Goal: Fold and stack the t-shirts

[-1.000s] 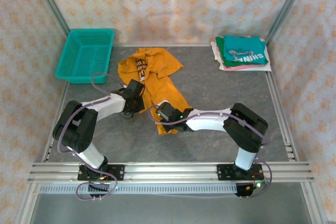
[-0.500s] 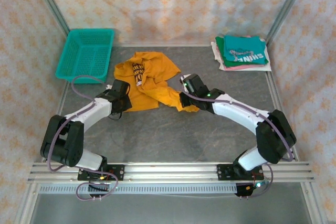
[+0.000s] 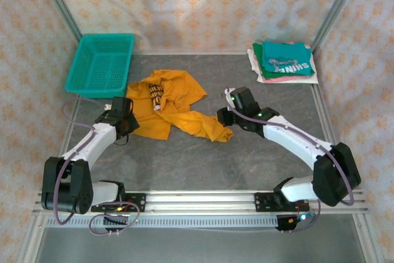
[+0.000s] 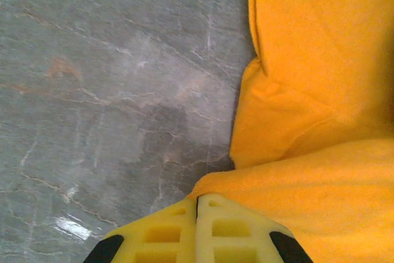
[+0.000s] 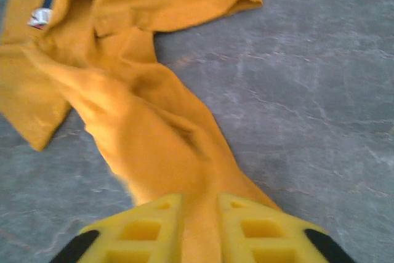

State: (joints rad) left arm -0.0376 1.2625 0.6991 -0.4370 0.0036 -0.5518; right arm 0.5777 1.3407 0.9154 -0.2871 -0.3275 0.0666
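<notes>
Everything for the next move hangs on how the mustard-orange t-shirt [image 3: 169,103] lies between the two arms. It sprawls crumpled across the middle of the tabletop [image 3: 203,158], its long axis running from the left arm's side toward the right arm's, dipping nearer the bases at the right end. The left tool [image 4: 198,198] is at the shirt's left edge, so the cloth lies to its right. Its jaws are pressed flat together where the hem meets the tips, so I take it to be pinching that edge. The right tool [image 5: 200,198] is at the other end, with the shirt stretching away ahead and to its left. Its jaws are a narrow gap apart with a twisted rope of cloth beneath them, not held. The bulk and the lettered print sit toward the left arm, the nearer one for spreading. The folded stack [image 3: 283,61] waits well apart in the far right corner, and the teal basket [image 3: 100,63] is far left.
</notes>
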